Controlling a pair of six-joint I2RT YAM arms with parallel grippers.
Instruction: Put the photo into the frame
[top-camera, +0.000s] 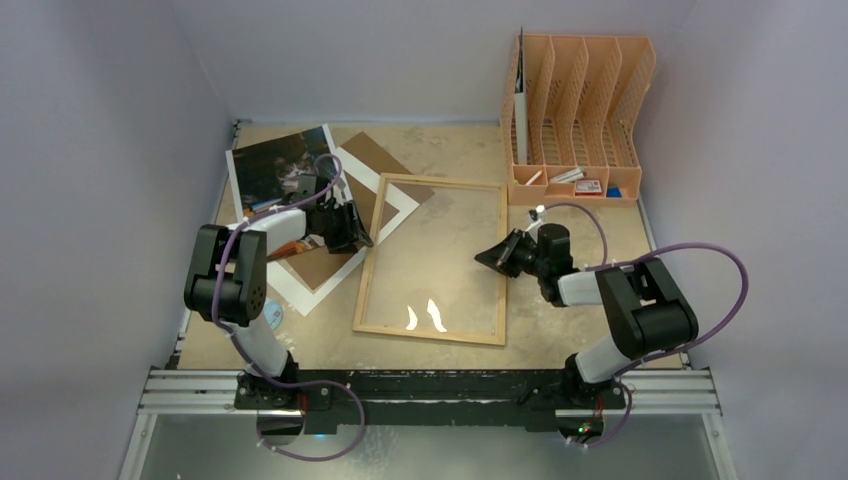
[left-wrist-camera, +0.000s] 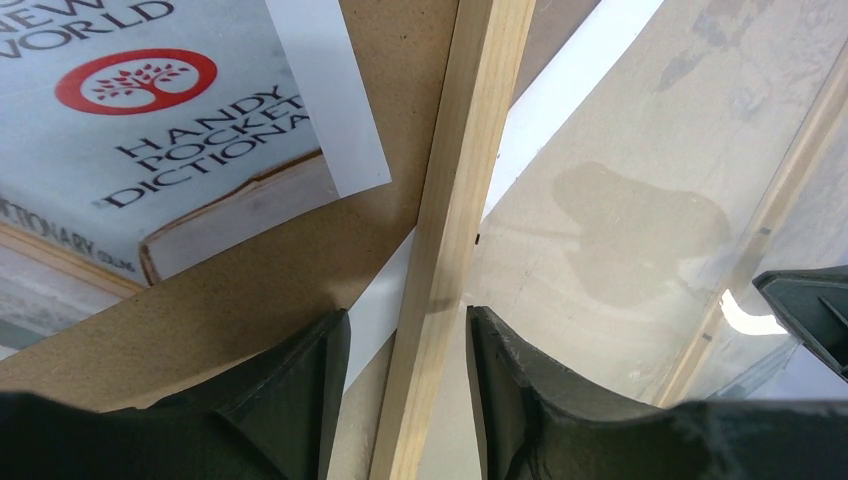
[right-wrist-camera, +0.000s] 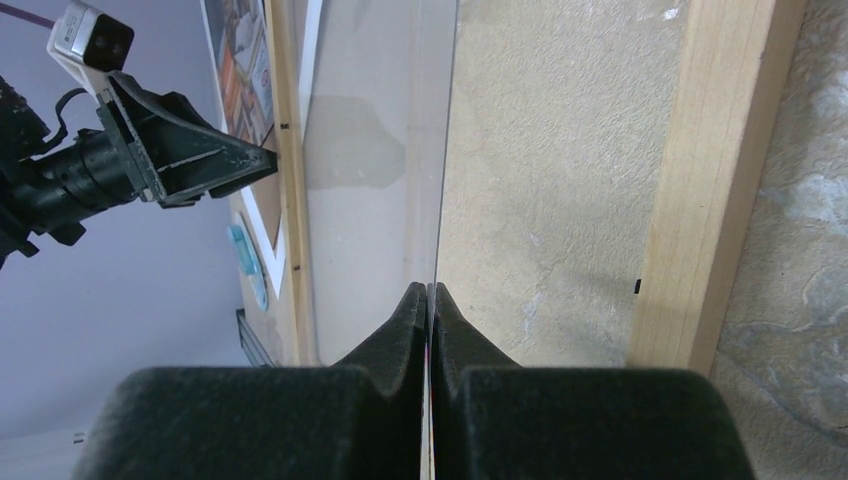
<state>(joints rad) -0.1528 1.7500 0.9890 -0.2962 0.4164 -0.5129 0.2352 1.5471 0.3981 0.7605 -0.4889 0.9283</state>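
The light-wood frame (top-camera: 430, 258) lies flat mid-table, with a clear pane (top-camera: 440, 290) in it showing glare. My left gripper (top-camera: 360, 235) is open, its fingers on either side of the frame's left rail (left-wrist-camera: 450, 250) without closing on it. My right gripper (top-camera: 490, 257) is shut on the pane's thin edge (right-wrist-camera: 440, 150), inside the frame's right rail (right-wrist-camera: 710, 180). The cat-and-books photo (top-camera: 280, 160) lies at the far left, partly on the brown fibreboard back (top-camera: 325, 265) and the white mat (top-camera: 400, 205). It also shows in the left wrist view (left-wrist-camera: 150, 130).
An orange file organiser (top-camera: 580, 110) stands at the back right, with a white sheet and small items in its tray. A small blue disc (top-camera: 272, 315) lies near the left arm's base. Enclosure walls close in left, right and back.
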